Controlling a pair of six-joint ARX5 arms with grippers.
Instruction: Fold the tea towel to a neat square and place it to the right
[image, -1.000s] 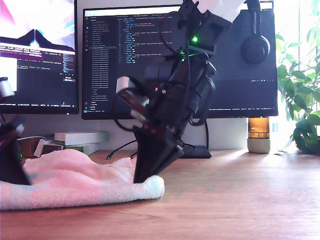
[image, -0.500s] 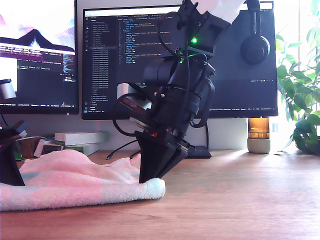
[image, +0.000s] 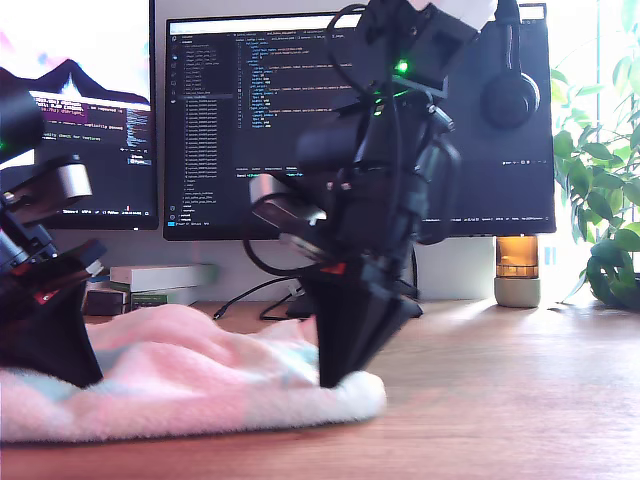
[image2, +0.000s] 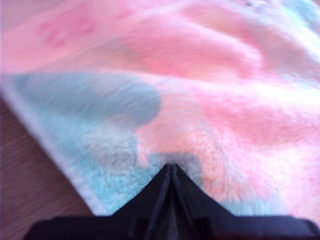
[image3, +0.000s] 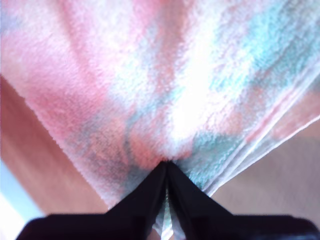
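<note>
The tea towel (image: 200, 385), fluffy with pink, mint and white patches, lies bunched on the wooden desk (image: 500, 400) at the exterior view's left and centre. My first gripper (image2: 171, 167) is shut on the tea towel (image2: 210, 100) close to one hem. My second gripper (image3: 166, 164) is shut on a layered corner of the tea towel (image3: 150, 75), with wood on both sides. In the exterior view one arm's gripper (image: 335, 380) pinches the towel's right end, and another arm's gripper (image: 85, 378) presses into it at the left. The wrist views do not show which arm is which.
Two monitors (image: 250, 120) stand behind the desk, with headphones (image: 512, 95) hung on one. An amber lamp (image: 518, 270) and a leafy plant (image: 600, 200) are at the exterior view's right. Boxes (image: 160, 278) and a cable (image: 245, 295) lie at the back.
Both arms have moved toward the exterior view's right, dragging the towel with them. Its right end now lies farther right, and the arm at the left shows more fully.
</note>
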